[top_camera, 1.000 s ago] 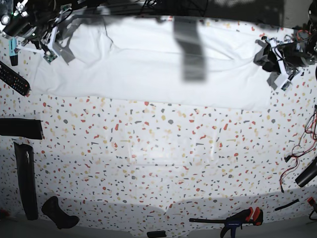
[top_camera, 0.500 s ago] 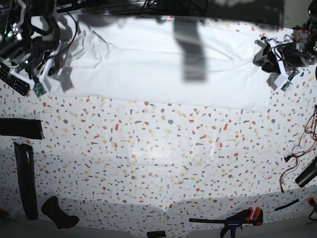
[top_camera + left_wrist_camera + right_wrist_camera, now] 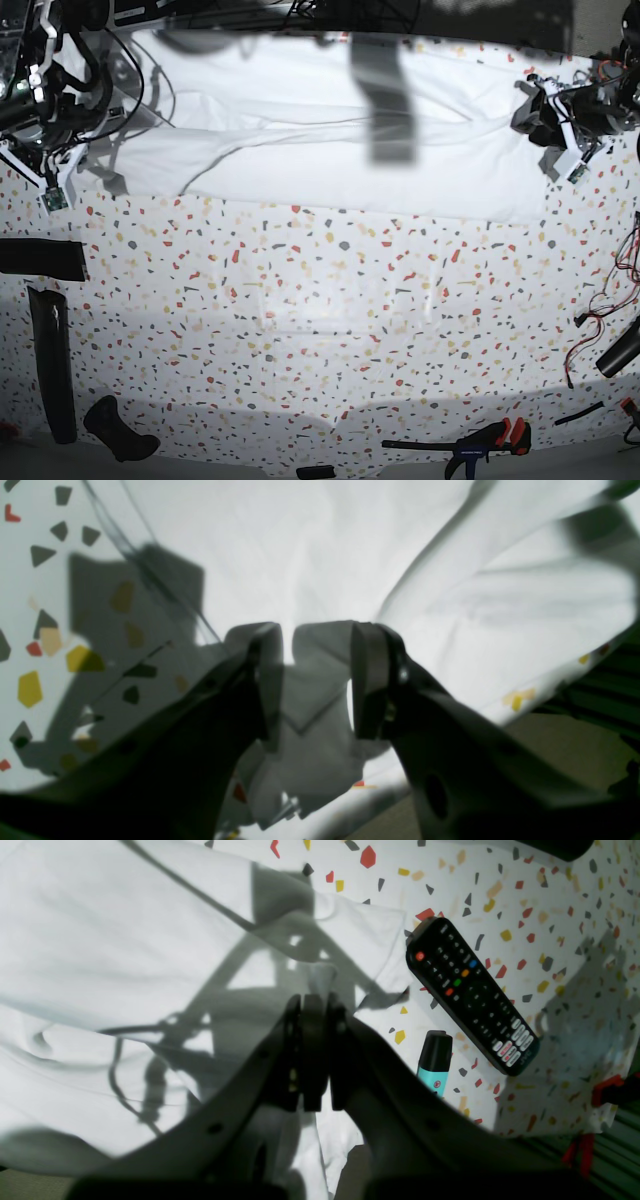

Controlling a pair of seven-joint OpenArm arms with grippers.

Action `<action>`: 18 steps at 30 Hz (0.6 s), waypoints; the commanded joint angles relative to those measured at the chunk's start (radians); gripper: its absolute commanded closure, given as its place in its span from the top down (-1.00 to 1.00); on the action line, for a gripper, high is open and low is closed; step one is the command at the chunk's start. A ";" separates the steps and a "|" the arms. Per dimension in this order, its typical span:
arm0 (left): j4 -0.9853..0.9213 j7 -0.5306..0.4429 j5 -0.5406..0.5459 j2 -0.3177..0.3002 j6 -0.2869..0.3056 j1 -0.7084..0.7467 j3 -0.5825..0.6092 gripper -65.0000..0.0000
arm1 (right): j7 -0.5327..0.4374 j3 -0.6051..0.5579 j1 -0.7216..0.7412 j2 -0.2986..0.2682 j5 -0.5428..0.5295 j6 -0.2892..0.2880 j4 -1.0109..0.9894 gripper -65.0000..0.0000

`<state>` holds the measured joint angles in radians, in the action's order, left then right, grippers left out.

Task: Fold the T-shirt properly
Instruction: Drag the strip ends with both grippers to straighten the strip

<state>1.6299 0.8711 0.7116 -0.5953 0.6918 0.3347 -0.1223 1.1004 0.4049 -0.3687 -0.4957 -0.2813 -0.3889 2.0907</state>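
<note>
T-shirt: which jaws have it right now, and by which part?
Only the right. The right gripper is shut on the T-shirt near a sleeve edge by the remote. The left gripper is part open above the opposite end.

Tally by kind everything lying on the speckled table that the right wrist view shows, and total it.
White wrinkled cloth T-shirt: 1
Black oblong remote control with coloured buttons: 1
Teal marker with a black cap: 1
Black object at the top edge: 1
Total: 4
</note>
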 commanded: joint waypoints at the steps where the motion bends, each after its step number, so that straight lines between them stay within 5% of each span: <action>1: 0.016 -0.012 0.012 -0.017 0.006 -0.005 -0.008 -0.31 | -0.011 0.008 0.005 -0.016 0.020 0.008 0.016 -1.00; 5: 0.016 -0.012 0.011 -0.018 0.006 -0.005 -0.008 -0.31 | -0.007 0.008 0.005 -0.016 0.020 0.008 0.016 -1.00; 9: 0.016 -0.012 0.011 -0.018 0.006 -0.005 -0.008 -0.31 | 0.004 0.008 0.004 -0.016 0.032 0.008 0.016 -0.56; 12: 0.016 -0.011 0.011 -0.018 0.006 -0.005 -0.008 -0.31 | 0.003 0.008 0.002 -0.016 0.109 0.007 0.016 -0.37; 18: 0.016 -0.012 0.011 -0.018 0.006 -0.005 -0.008 -0.31 | -0.017 0.008 0.006 -0.017 0.312 0.037 0.016 -0.35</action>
<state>1.6299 0.8711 0.7116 -0.5953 0.6914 0.3347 -0.1223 1.0992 0.4049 -0.3687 -0.4957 0.0216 -0.3523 2.0907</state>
